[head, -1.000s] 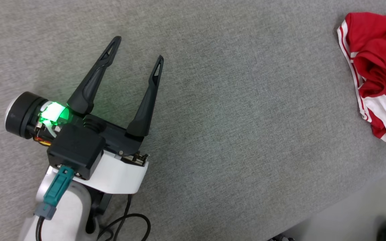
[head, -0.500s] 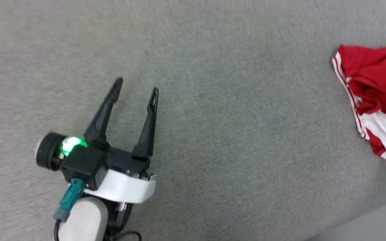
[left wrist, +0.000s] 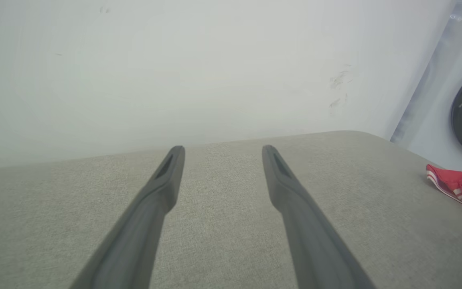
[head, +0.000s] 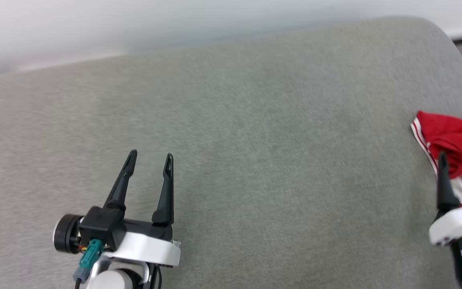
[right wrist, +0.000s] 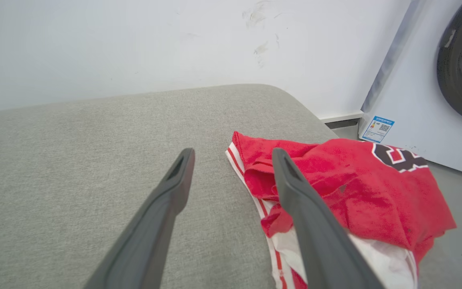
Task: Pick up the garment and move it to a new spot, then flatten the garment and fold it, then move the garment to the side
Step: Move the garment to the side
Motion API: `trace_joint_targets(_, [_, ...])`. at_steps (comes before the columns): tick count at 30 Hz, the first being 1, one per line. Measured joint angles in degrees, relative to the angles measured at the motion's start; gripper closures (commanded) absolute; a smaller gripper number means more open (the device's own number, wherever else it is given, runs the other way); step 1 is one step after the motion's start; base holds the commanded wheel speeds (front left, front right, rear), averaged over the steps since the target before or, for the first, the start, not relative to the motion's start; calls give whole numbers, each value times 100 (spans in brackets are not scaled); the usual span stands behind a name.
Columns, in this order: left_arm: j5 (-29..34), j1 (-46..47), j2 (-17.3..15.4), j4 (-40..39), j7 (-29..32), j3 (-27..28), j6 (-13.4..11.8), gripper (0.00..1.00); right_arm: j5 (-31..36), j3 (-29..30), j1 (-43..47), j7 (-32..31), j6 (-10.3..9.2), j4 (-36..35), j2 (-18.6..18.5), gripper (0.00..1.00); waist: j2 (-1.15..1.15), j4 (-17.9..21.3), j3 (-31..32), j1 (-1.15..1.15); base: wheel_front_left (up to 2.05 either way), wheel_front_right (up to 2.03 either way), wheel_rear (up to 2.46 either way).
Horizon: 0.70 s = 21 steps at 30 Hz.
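Note:
The red garment (head: 453, 138) lies crumpled at the right edge of the grey cushioned surface (head: 255, 140), its white sleeve and striped trim showing. In the right wrist view the garment (right wrist: 355, 180) shows part of a black, white-outlined print. My right gripper (head: 460, 161) is open just short of the heap, its fingers over the near side of the garment and nothing between them; in its own view the gripper (right wrist: 233, 154) hangs over the striped edge. My left gripper (head: 150, 158) stands open and empty over bare fabric far to the left. The garment (left wrist: 461, 186) lies at the right edge of the left wrist view.
A white wall (head: 134, 28) runs behind the surface. To the right stands a white washing machine (right wrist: 419, 108) with a dark round door (right wrist: 461, 60), on a grey floor. The surface's right end curves down close beside the garment.
The head camera has tilted up, so the wall now shows. My right gripper has come into view beside the garment. My left gripper stays open.

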<state>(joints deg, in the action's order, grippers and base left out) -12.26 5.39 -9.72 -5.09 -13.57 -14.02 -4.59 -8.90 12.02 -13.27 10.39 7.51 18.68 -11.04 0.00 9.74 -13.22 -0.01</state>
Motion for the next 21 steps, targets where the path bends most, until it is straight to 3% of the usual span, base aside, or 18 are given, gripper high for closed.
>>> trace_joint_targets(6, [-91,-231,47,272,-77,118,-56,0,-33,-260,723,-332,0,-890,486,0,0,-355,454,0,0,0,0])
trace_joint_targets(21, [-227,-1014,-163,582,-132,635,-222,0,11,-894,1663,-845,0,-2384,770,0,0,-855,1376,-1,0,0,0])
